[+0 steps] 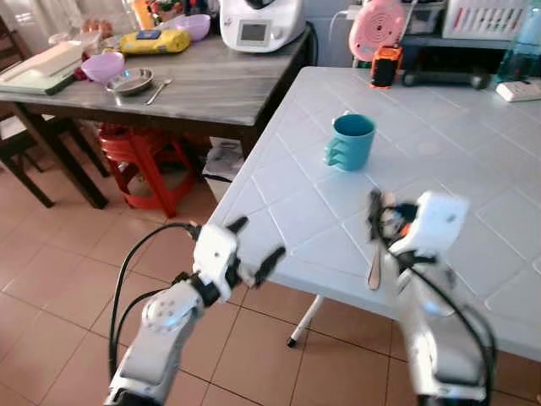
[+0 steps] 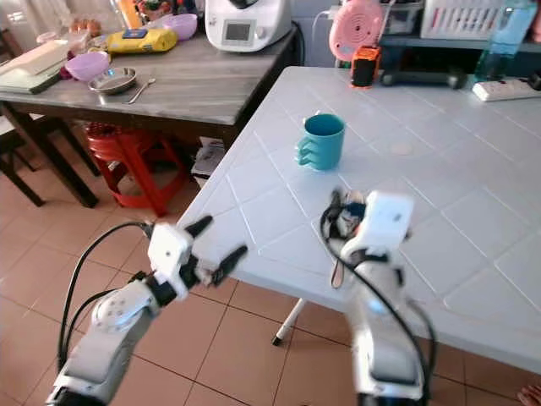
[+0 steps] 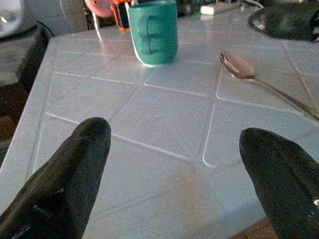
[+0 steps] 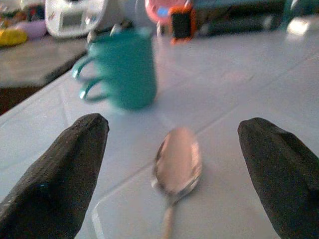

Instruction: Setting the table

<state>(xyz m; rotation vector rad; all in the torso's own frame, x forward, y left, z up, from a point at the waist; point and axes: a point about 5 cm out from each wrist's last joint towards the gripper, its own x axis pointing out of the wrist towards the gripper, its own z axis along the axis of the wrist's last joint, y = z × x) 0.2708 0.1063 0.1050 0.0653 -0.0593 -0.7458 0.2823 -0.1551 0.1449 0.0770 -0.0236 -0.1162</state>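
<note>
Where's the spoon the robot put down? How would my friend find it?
Find the white tiled table with the teal mug. Nearer the table's front edge than the mug, the spoon lies flat between the open right gripper's black fingers. It is thin shiny metal, unlike the chunky teal mug.

You see a shiny metal spoon (image 4: 177, 169) on the glossy white tiled table (image 1: 473, 144). Your teal mug (image 1: 350, 141) looks smooth.

Mug (image 1: 350, 141) on table (image 1: 473, 152) — spoon (image 1: 375, 269) nearer, near edge
</note>
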